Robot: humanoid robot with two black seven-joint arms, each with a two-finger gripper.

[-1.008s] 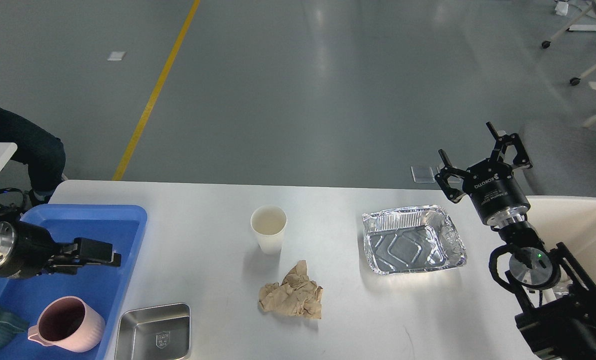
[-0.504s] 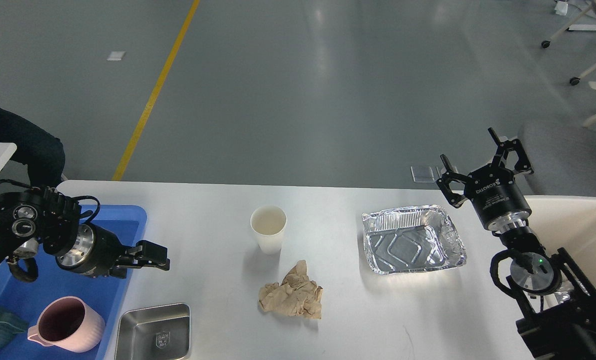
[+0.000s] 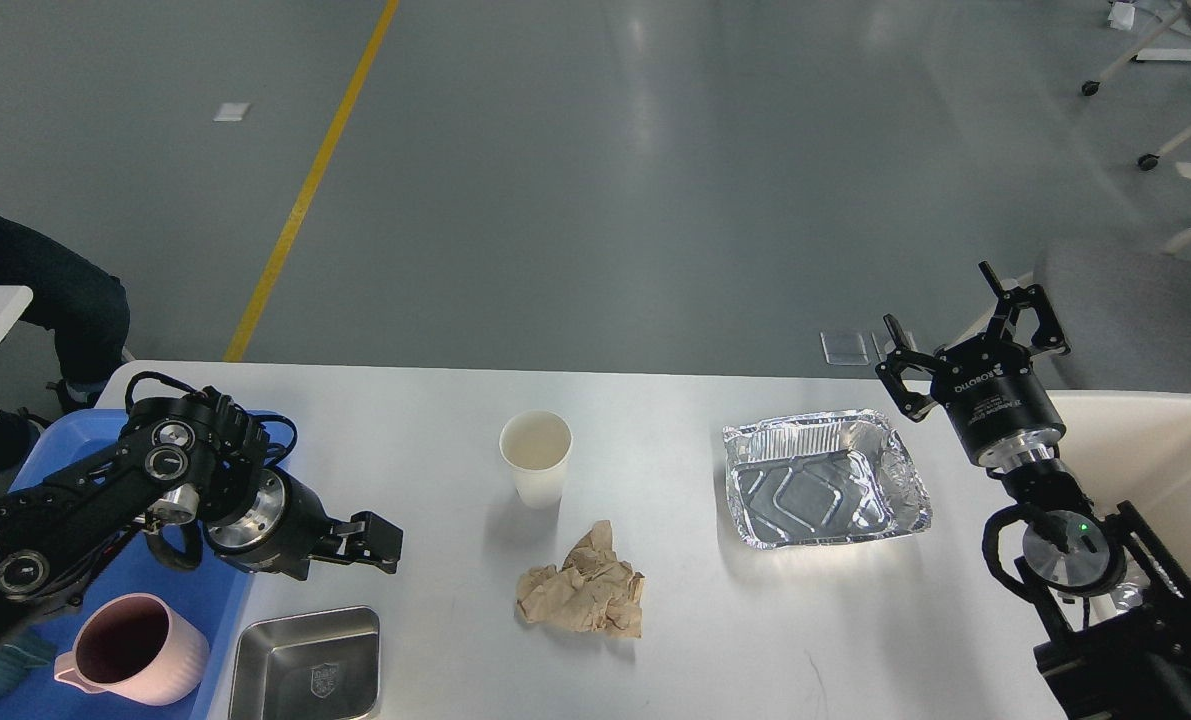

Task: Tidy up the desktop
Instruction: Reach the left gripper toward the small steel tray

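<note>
Jaws: left gripper (image 3: 383, 545) unclear, moved right off blue tray (image 3: 25, 470); right gripper (image 3: 955, 315) spread, steady.

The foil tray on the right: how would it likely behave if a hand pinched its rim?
The foil tray looks thin; its right wall is already crumpled, so the rim would probably buckle. Empty, it is likely very light and may slide on the smooth desktop if nudged.

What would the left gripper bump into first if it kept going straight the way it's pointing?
The left gripper points mostly downward over the desktop. The desktop below it probably comes first, though the gripper's height is unclear.
</note>
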